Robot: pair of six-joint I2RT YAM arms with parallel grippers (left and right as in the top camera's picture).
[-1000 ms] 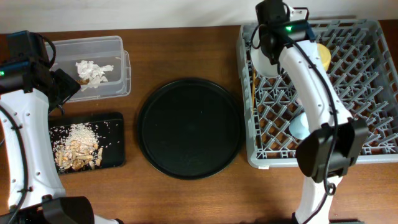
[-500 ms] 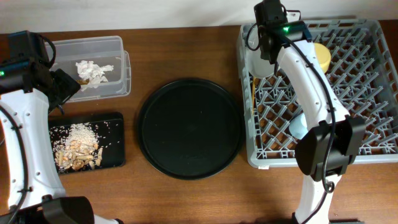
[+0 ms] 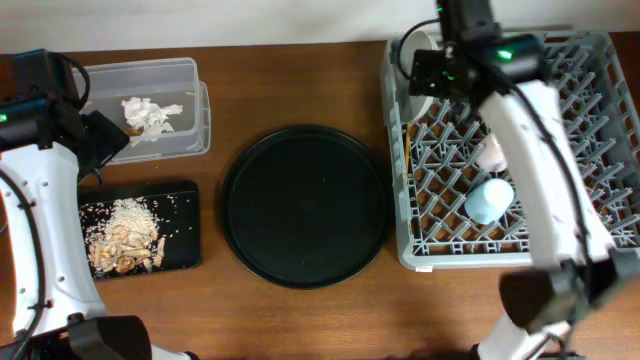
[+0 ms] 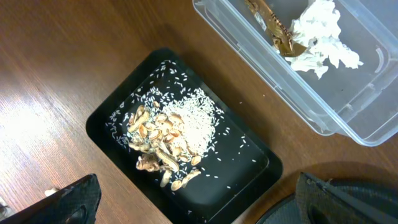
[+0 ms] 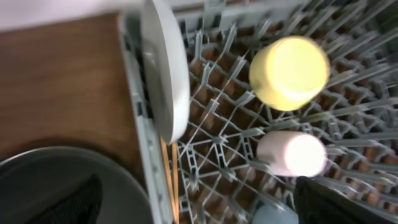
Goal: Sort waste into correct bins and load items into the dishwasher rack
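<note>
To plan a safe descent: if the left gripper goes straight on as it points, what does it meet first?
Probably the black tray holding rice, near its edge; depth is unclear.

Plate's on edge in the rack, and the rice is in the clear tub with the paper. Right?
No: the rice lies in the shallow black tray, not the clear tub, which holds the crumpled paper and wrapper scrap. The left wrist view shows it. The plate does stand on edge in the rack.
</note>
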